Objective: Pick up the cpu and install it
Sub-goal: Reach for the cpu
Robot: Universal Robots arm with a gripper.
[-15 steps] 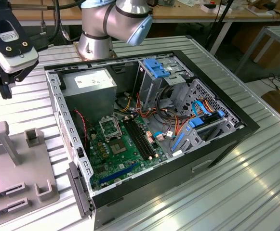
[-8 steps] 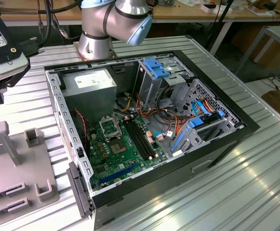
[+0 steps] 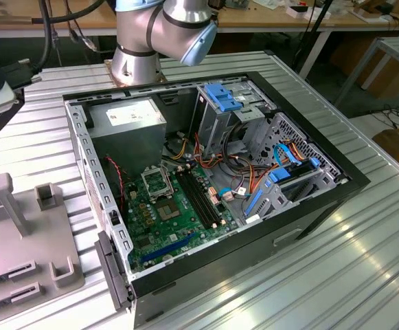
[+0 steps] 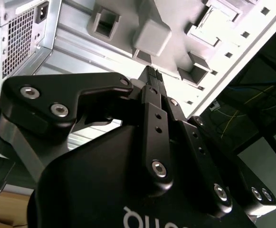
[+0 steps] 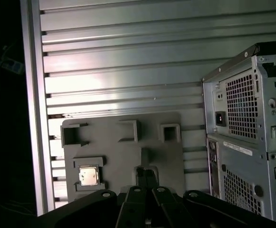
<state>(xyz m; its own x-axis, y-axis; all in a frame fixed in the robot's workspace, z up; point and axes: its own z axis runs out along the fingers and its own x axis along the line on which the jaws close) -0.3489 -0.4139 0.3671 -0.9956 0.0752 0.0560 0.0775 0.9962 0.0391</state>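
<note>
The cpu (image 5: 89, 175), a small square chip with a dull metal top, lies in a square pocket of the grey holder plate (image 5: 123, 156) in the first wrist view. My gripper (image 5: 146, 176) hangs above that plate, off to one side of the chip and apart from it. Its black fingers (image 4: 152, 78) are shut together with nothing between them. The open computer case (image 3: 206, 172) holds the green motherboard (image 3: 178, 223) with the silver socket frame (image 3: 156, 183).
The grey holder plate (image 3: 20, 234) with upright posts lies on the ribbed metal table (image 3: 336, 268) at the exterior view's left of the case. The arm's base (image 3: 137, 58) stands behind the case. Cables and blue drive brackets (image 3: 281, 179) crowd the case's right half.
</note>
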